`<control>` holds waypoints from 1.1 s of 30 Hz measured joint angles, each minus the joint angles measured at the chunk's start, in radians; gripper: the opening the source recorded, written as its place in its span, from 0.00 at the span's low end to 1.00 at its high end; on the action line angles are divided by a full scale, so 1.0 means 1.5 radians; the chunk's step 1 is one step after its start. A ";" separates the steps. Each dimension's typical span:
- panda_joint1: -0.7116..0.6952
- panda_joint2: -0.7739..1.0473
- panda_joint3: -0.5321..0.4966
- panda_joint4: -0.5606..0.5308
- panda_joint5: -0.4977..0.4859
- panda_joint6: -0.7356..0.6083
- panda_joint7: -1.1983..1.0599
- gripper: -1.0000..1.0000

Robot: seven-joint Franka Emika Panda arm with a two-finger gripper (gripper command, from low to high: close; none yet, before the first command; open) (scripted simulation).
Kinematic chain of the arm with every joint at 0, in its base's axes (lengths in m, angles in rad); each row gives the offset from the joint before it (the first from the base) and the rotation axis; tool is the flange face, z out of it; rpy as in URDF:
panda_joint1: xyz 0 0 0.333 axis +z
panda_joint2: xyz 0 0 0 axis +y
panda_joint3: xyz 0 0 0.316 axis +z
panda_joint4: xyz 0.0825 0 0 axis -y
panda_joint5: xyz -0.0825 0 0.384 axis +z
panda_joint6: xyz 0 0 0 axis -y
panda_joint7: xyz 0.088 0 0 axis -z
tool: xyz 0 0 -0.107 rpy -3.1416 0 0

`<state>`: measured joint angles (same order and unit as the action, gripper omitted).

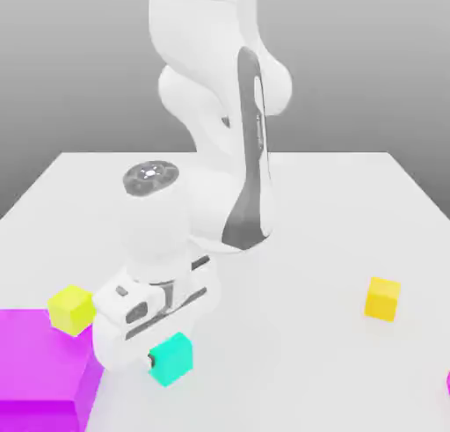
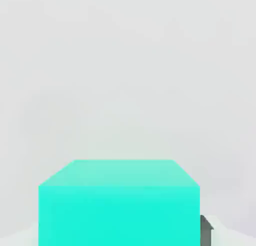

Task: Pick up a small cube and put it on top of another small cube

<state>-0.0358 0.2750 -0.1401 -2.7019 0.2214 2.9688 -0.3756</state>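
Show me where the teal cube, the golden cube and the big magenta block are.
teal cube (image 1: 173, 359), exterior view, front face.
golden cube (image 1: 383, 298), exterior view, front face.
magenta block (image 1: 39, 369), exterior view, top face.

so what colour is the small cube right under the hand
Teal cube, best in the hand view.
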 joint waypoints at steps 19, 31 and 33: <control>0.302 -0.223 0.085 -0.050 -0.118 -0.167 0.471 0.00; 0.434 -0.247 0.244 -0.068 -0.115 -0.172 0.768 0.00; 0.434 -0.202 0.242 -0.067 -0.140 -0.129 0.789 0.00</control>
<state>0.6145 -0.0279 0.2226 -2.8022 0.0111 2.7750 0.8086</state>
